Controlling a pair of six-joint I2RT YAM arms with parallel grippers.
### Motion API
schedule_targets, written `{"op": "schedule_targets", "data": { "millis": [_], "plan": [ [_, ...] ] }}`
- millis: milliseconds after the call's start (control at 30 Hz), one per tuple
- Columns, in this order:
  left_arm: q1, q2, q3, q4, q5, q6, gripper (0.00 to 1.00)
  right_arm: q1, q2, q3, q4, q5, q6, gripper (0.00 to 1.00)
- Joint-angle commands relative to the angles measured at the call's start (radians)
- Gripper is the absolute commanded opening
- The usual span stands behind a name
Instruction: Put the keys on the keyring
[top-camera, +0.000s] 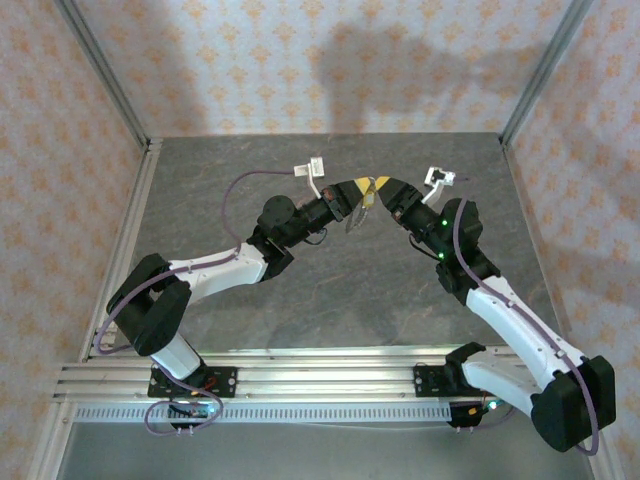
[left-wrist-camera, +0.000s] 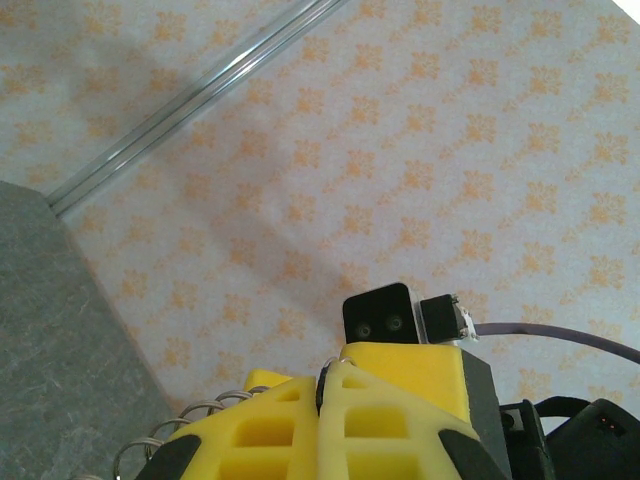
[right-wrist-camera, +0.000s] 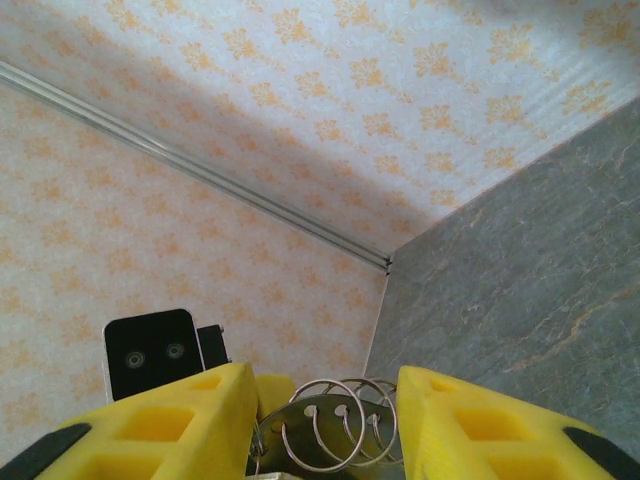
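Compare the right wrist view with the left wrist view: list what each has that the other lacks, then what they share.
Right wrist: the right gripper, yellow fingers apart, with loops of the keyring between them. Left wrist: the left gripper, fingers pressed together, and a purple cable. Shared: the keyring, the opposite arm's black camera, patterned wall, grey table, metal rail.

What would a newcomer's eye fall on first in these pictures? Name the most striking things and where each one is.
The two arms meeting above the middle of the grey table, left gripper and right gripper tip to tip. Next, the bright yellow fingers: in the right wrist view they stand apart, with the thin wire loops of the keyring between them. Orange-patterned walls surround everything.
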Motion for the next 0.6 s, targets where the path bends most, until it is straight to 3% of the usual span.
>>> {"op": "schedule_targets", "data": {
  "millis": [0,267,567],
  "plan": [
    [-0.007,-0.009,0.040,0.027,0.013,0.019,0.00,0.030,-0.028,-0.011,0.060,-0.056,0.004,0.43],
    [-0.006,-0.008,0.043,0.026,0.011,0.019,0.00,0.030,-0.060,-0.021,0.044,-0.045,0.012,0.50],
    [-0.007,-0.008,0.049,0.021,0.014,0.021,0.00,0.032,-0.047,-0.022,0.049,-0.041,0.017,0.51]
  ]
}}
